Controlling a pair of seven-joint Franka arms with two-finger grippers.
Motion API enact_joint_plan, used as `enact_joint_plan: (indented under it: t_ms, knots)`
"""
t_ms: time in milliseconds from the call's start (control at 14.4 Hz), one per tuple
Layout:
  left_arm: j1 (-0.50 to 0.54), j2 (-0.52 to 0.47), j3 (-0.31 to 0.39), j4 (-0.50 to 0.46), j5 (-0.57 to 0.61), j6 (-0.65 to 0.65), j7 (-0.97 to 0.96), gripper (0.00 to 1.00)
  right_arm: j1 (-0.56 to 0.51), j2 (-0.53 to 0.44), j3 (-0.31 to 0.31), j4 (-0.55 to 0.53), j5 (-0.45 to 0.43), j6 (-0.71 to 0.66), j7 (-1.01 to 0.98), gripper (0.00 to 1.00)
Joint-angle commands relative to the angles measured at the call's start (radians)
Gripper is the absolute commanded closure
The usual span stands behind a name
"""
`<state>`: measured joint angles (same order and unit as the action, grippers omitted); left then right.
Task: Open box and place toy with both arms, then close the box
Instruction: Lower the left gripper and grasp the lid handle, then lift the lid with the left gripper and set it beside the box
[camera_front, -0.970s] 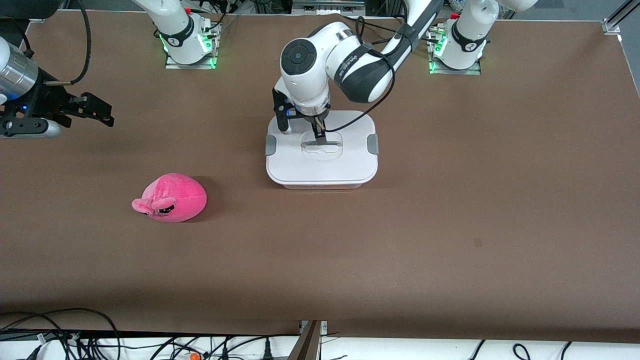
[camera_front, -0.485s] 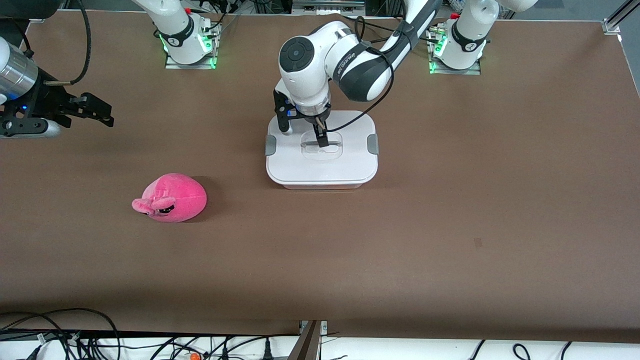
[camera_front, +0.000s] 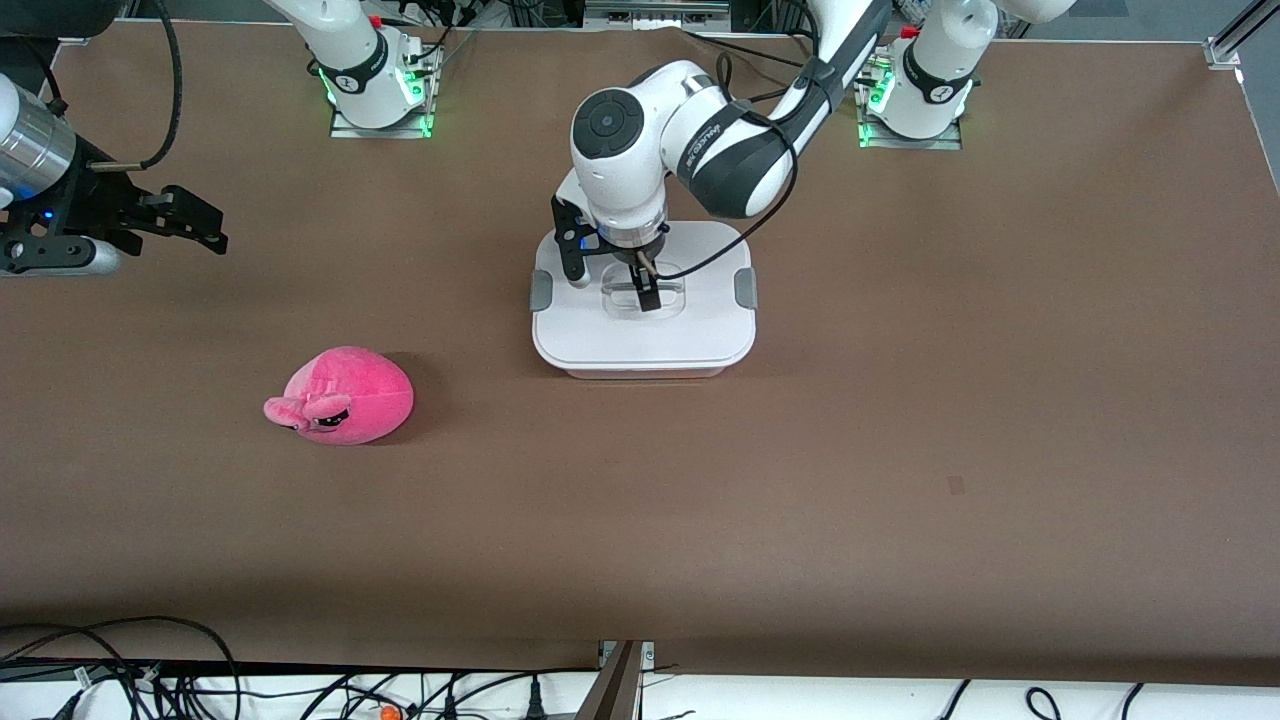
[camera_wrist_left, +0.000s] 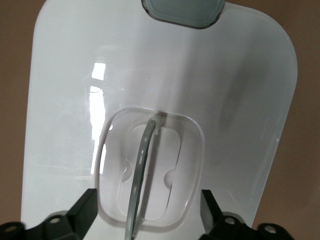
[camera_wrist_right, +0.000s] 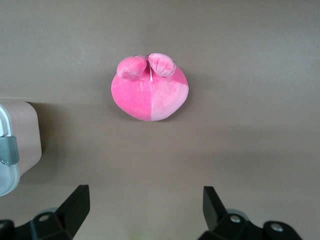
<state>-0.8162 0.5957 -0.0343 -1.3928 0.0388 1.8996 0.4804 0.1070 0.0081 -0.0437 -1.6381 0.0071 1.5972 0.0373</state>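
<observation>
Sitting mid-table, box (camera_front: 643, 350) shut: white lid (camera_front: 690, 325) seated flat, grey clips (camera_front: 745, 288) at both ends down. Clear recessed handle (camera_wrist_left: 142, 170) at lid centre, thin bar standing up in its well. No sign of lift; opening step not yet done.

Positioned low over the lid, left gripper (camera_front: 646, 296), reaching in from the left arm's base. Fingers (camera_wrist_left: 82, 212) apart, straddling the handle well, one per side, no contact w/ bar visible. Placement reads as pre-grasp: jaws aligned to pinch the bar so lid comes up straight. Judged next: descend slightly, close on bar. Risk: bar thin and clear, easy to miss or slip.

Lying on bare table, toy (camera_front: 345, 395), well apart from box, nearer the front camera and toward the right arm's end. Untouched.

Hovering near table edge at the right arm's end, right gripper (camera_front: 205, 225), waiting. Fingers (camera_wrist_right: 75, 205) wide apart, nothing held. Wrist cam looks down at toy, box corner at frame edge; likely staged for toy pickup once lid is off.
</observation>
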Motion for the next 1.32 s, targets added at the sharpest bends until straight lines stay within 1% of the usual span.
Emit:
enact_joint_plan:
  t_ms: [0,69,208,277,347,693,1248]
  knots:
    - [-0.001,-0.004,-0.007,-0.011,0.052,0.019,0.024,0.47,0.0,0.009,0.004,0.021,-0.013,-0.007,0.003,0.0]
    - [-0.003,-0.005,-0.009,-0.009,0.052,0.018,0.023,0.78,0.0,0.009,0.004,0.021,-0.013,-0.007,0.003,0.0]
    - [-0.001,-0.008,-0.01,-0.011,0.055,0.015,0.032,0.83,0.0,0.009,0.004,0.021,-0.013,-0.007,0.003,0.0]
    - [-0.001,-0.01,-0.01,-0.011,0.053,0.01,0.032,0.96,0.0,0.009,0.004,0.021,-0.013,-0.007,0.003,0.0]
    - [-0.003,-0.013,-0.01,-0.011,0.053,0.007,0.029,1.0,0.0,0.009,0.004,0.021,-0.013,-0.007,0.003,0.0]
    - [-0.001,-0.02,-0.013,-0.005,0.053,-0.017,0.03,1.0,0.0,0.009,0.004,0.021,-0.013,-0.007,0.003,0.0]
    - [0.003,-0.068,-0.013,0.001,0.053,-0.07,0.029,1.0,0.0,0.007,0.004,0.021,-0.015,-0.008,0.003,0.0]
